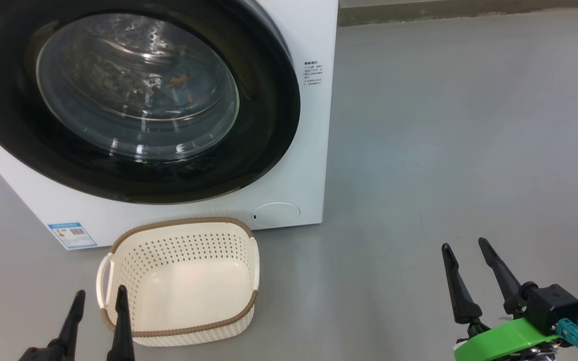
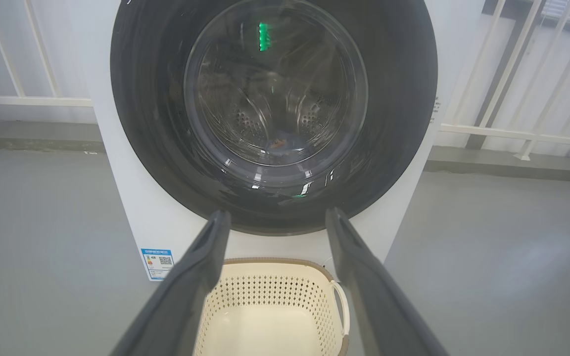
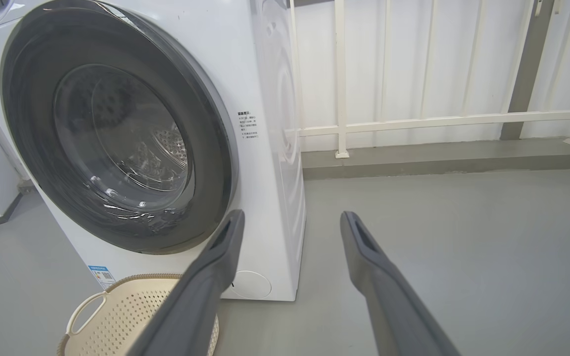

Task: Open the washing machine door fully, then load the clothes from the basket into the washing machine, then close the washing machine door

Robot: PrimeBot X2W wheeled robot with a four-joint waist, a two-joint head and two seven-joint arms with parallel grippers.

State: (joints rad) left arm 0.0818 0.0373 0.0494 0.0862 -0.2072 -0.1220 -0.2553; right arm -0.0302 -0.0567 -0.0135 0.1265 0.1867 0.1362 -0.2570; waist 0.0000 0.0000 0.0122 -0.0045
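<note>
The white washing machine stands at the upper left with its door shut flat against the front. Through the glass window, a bit of blue and orange clothes lies in the drum, also seen as clothes in the left wrist view. The cream basket sits on the floor before the machine, its bottom bare. My left gripper is open at the basket's near left corner. My right gripper is open over the floor, well right of the basket. Both wrist views show open fingers: left gripper, right gripper.
Grey floor stretches to the right of the machine. A white railing on a low kerb runs behind it. A blue label sticker and a round hatch mark the machine's lower front.
</note>
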